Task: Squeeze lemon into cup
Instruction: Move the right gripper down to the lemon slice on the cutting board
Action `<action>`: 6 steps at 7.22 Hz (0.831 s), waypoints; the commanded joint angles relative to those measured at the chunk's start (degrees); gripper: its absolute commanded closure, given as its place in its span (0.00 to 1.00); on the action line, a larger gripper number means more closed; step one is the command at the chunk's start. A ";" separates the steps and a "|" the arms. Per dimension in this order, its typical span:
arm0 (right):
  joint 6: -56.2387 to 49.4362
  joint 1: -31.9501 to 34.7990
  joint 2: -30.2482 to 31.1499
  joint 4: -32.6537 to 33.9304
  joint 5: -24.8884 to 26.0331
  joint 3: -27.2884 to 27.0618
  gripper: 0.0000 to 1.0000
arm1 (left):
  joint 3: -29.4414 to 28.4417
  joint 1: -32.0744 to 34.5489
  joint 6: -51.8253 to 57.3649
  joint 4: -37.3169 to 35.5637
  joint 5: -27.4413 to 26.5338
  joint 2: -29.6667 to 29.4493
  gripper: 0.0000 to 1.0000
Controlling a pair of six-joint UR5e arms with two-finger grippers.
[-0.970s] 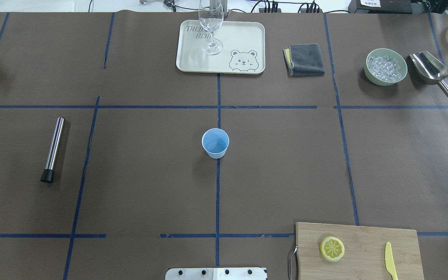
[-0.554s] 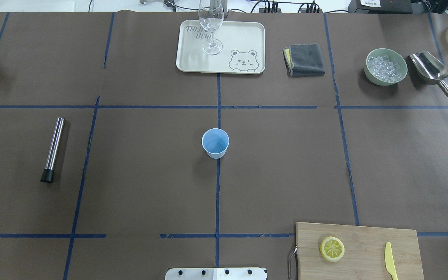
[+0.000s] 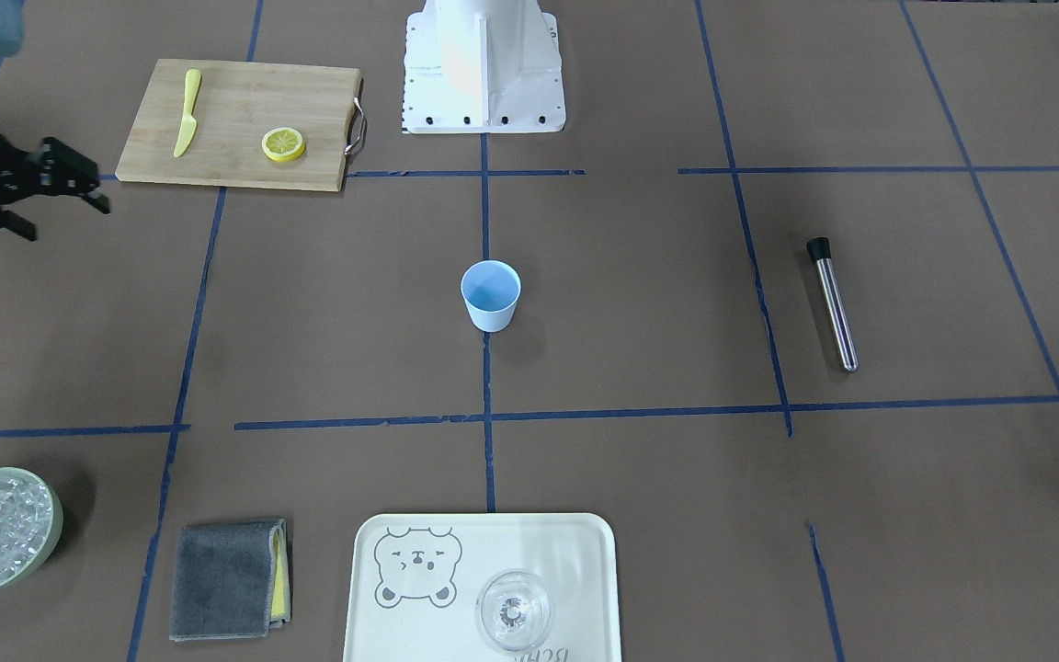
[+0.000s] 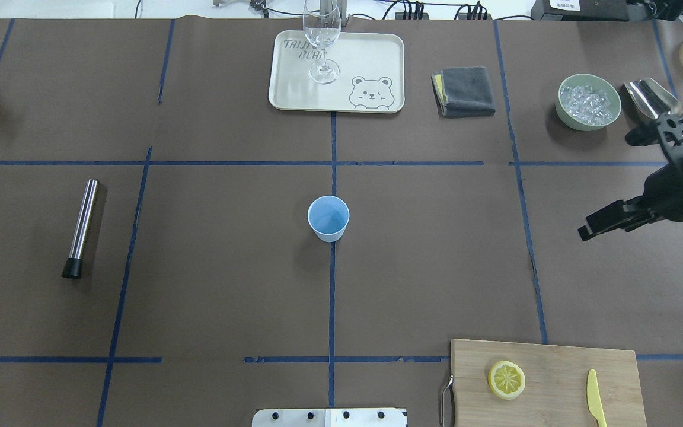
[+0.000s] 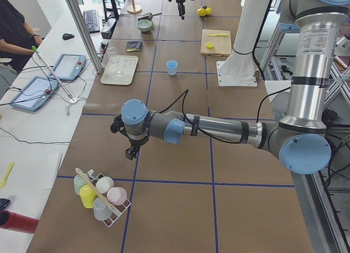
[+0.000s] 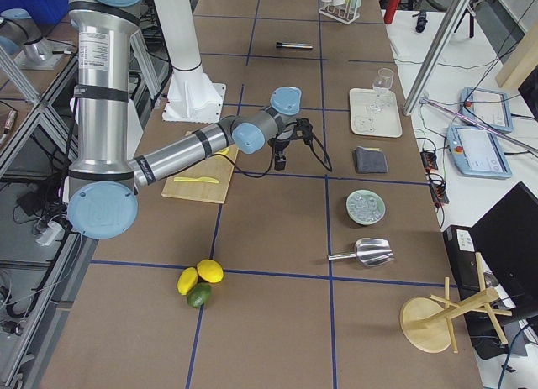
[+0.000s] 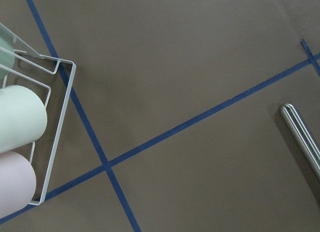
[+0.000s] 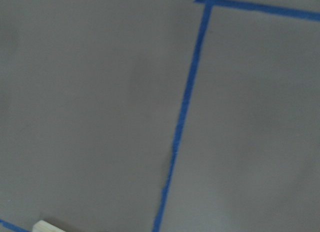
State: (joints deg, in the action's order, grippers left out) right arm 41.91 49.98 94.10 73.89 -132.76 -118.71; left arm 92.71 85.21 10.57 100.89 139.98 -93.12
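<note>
The light-blue cup stands upright at the table's centre, also in the front view. One lemon slice lies flat on a wooden cutting board at the near right, also in the front view. My right gripper is open and empty above bare table, far right of the cup and beyond the board; it also shows in the front view. My left gripper shows only in the exterior left view, near a cup rack, and it is open.
A yellow plastic knife lies on the board. A tray with a clear glass, a grey cloth, a green bowl of ice and a steel scoop stand at the back. A steel rod lies at the left.
My right arm has come in from the right edge of the overhead view; its open gripper now hangs over the table. The cup and the lemon slice have not moved.
</note>
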 commanded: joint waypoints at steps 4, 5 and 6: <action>26.52 -37.47 8.98 -4.37 35.37 -11.72 0.00 | -3.85 -0.31 -2.83 6.16 -0.50 0.48 0.00; 35.17 -42.37 9.17 -4.37 37.11 -11.55 0.00 | -3.51 -0.39 -2.83 6.16 -0.85 0.48 0.00; 38.21 -46.51 8.99 -4.37 41.92 -11.46 0.00 | -3.33 -0.39 -2.75 6.51 -3.29 0.57 0.00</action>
State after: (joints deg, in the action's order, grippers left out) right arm 74.18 9.00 102.90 69.51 -95.63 -130.24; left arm 89.20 84.85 7.74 107.04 138.65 -92.61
